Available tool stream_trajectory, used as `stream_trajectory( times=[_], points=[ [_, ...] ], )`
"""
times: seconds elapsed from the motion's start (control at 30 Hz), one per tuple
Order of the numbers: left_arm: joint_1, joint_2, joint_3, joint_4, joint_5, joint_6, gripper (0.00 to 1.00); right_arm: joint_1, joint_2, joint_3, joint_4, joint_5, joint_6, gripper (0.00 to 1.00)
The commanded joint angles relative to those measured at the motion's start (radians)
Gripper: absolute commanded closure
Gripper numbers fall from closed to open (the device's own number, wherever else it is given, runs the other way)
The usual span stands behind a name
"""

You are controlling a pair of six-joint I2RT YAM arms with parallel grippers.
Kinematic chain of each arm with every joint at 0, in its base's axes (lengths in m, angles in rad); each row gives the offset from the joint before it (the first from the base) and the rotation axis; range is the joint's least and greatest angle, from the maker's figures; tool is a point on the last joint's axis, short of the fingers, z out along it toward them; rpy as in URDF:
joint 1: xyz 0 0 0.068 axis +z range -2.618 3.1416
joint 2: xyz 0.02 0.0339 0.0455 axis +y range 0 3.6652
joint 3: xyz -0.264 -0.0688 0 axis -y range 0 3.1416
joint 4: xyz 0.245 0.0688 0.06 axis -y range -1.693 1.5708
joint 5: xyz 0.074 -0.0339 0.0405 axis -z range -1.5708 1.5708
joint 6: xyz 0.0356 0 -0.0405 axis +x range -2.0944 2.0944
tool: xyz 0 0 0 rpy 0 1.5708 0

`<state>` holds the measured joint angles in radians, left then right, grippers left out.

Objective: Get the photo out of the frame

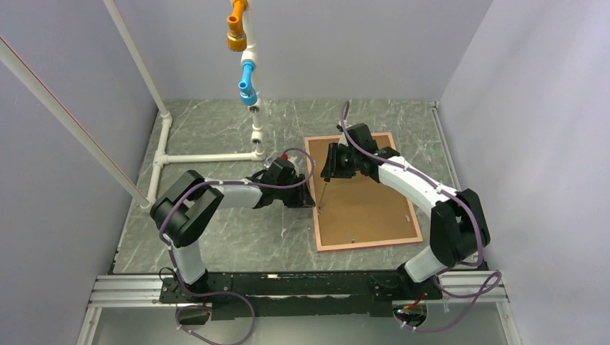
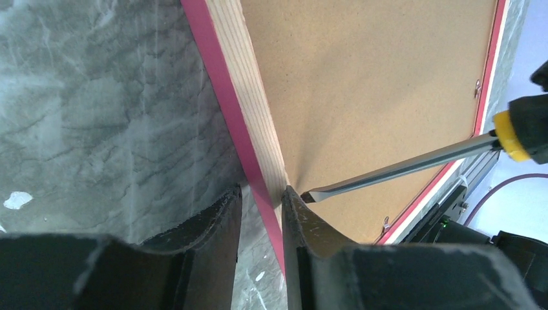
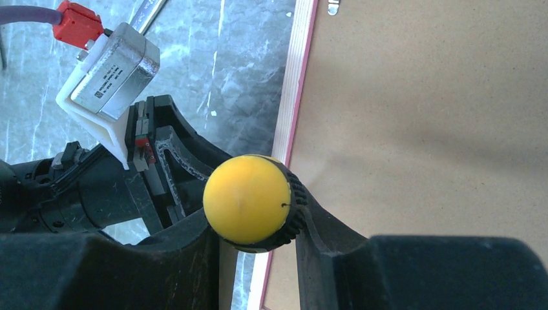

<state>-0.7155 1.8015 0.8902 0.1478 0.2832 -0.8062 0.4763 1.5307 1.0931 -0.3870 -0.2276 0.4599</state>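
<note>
The pink-red frame point(image 1: 368, 243) lies face down on the table, its brown backing board point(image 1: 360, 198) up. The photo is hidden under the board. My left gripper point(image 1: 306, 198) sits at the frame's left border. In the left wrist view its fingers point(image 2: 300, 223) are closed narrowly over the pink edge and wooden border point(image 2: 255, 139). My right gripper point(image 1: 332, 167) is shut on a screwdriver with a yellow butt point(image 3: 245, 199). The shaft point(image 2: 400, 169) slants down, and the flat tip point(image 2: 311, 196) is at the board's left edge beside my left finger.
A white pipe structure point(image 1: 208, 156) with orange point(image 1: 237, 32) and blue point(image 1: 247, 77) fittings stands at the back left. Small metal clips point(image 2: 477, 87) sit on the board by the frame's right and near borders. Grey walls close in three sides. A metal rail point(image 1: 288, 287) runs along the near edge.
</note>
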Motion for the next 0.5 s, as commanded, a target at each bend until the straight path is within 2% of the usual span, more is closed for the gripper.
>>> stream_trajectory(
  times=[0.0, 0.2, 0.47],
  points=[
    [0.005, 0.036, 0.015, -0.059, -0.035, 0.03, 0.69, -0.002, 0.014, 0.047, 0.04, -0.032, -0.025, 1.0],
    [0.004, 0.045, 0.013, -0.061, -0.031, 0.031, 0.72, -0.002, 0.035, 0.051, 0.02, -0.047, -0.042, 1.0],
    [0.004, 0.053, 0.005, -0.055, -0.033, 0.026, 0.73, -0.001, 0.061, 0.053, 0.008, -0.063, -0.06, 1.0]
  ],
)
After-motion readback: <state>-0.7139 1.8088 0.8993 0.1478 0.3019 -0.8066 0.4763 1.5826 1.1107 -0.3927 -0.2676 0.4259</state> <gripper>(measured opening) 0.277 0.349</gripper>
